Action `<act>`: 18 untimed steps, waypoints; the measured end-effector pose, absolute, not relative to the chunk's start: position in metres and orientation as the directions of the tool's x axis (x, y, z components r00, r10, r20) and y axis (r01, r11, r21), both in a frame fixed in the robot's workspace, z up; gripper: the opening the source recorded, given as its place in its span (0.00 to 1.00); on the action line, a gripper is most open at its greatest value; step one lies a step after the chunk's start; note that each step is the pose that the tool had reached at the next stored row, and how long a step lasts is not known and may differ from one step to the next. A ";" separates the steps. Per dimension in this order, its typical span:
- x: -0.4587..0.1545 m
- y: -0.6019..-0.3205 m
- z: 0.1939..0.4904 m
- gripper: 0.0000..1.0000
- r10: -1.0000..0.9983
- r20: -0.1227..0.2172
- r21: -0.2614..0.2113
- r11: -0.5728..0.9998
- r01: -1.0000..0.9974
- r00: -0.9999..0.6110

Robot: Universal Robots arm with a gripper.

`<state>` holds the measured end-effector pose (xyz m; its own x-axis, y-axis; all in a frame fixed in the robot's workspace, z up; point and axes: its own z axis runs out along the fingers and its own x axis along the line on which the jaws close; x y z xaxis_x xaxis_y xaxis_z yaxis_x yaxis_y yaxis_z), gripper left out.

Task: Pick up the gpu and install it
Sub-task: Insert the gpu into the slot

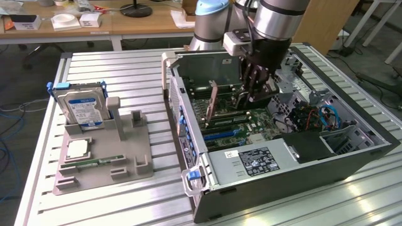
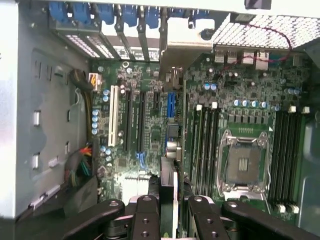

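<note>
The gpu (image 1: 227,96) stands on edge inside the open computer case (image 1: 295,181), over the motherboard's expansion slots (image 2: 131,117). My gripper (image 1: 257,94) reaches down into the case and is shut on the card's upper edge. In the wrist view the gpu (image 2: 170,192) appears edge-on as a thin strip between my two black fingers (image 2: 147,215), running away toward its silver end bracket (image 2: 187,47) at the case's rear slot openings. Whether the card's connector is seated in a slot is hidden.
A grey holder (image 1: 103,157) on the exterior view's left carries a hard drive (image 1: 82,108), a square chip (image 1: 77,149) and a green memory stick (image 1: 94,162). Inside the case are the power supply (image 1: 251,162), the CPU socket (image 2: 245,165), memory slots (image 2: 205,145) and cables (image 1: 326,115).
</note>
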<state>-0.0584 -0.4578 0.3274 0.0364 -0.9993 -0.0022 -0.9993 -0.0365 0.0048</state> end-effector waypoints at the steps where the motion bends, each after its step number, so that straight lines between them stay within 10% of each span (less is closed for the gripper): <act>1: -0.060 -0.458 0.326 0.27 -0.999 -0.002 0.005 -0.036 -0.999 0.036; 18: -0.072 -0.456 0.299 0.27 -0.999 -0.002 0.005 -0.035 -0.999 0.035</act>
